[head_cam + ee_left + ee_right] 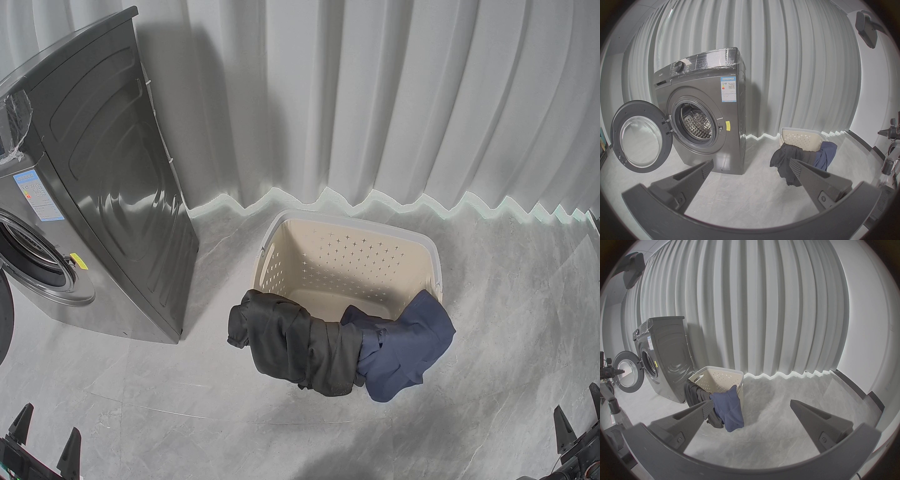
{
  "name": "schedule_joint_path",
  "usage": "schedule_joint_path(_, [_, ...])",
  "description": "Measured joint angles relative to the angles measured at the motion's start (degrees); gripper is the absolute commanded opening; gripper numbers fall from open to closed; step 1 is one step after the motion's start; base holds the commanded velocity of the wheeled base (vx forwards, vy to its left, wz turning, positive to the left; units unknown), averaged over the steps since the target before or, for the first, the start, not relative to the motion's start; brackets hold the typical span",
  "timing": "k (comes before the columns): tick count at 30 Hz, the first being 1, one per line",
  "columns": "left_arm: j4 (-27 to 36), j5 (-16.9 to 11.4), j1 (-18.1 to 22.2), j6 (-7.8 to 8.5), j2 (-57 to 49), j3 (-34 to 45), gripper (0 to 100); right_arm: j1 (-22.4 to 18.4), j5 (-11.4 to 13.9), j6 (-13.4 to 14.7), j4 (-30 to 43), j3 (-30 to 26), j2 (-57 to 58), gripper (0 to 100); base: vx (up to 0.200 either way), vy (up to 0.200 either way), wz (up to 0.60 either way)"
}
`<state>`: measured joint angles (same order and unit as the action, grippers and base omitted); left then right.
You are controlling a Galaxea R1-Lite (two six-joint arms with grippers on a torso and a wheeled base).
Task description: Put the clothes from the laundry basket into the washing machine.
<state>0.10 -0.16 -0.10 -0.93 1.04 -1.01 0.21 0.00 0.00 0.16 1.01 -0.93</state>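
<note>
Your two garments, one dark and one blue, hang over the near rim of the basket, touching each other where they meet. Expect both to be light, limp and prone to trail. Pinch each at the thick bunched fold on the rim, not at a loose hem, and watch that one does not drag the other. The washer stands to your left with its door swung open. Your left gripper and right gripper sit low, well apart from the basket, fingers spread and empty, pointing forward.
</note>
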Motion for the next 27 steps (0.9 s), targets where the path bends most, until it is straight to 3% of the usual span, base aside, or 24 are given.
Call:
schedule_joint_path(4, [-0.05, 0.0, 0.0, 0.0, 0.0, 0.0, 100, 0.04, 0.0, -0.05, 0.0, 0.0, 0.0, 100, 0.0, -0.2, 0.0])
schedule_joint_path(16, [-0.02, -0.02, 0.0, 0.06, 0.0, 0.0, 100, 0.04, 0.0, 0.0, 0.02, 0.0, 0.0, 100, 0.0, 0.0, 0.0])
schedule_joint_path(22, [-0.05, -0.02, 0.0, 0.06, 0.0, 0.0, 100, 0.04, -0.18, 0.54, 0.02, 0.0, 0.0, 100, 0.2, 0.0, 0.0])
schedule_joint_path(27, [-0.07, -0.06, 0.0, 0.11, 0.0, 0.0, 100, 0.04, -0.18, 0.4, -1.71, 0.37, 0.0, 100, 0.0, 0.0, 0.0])
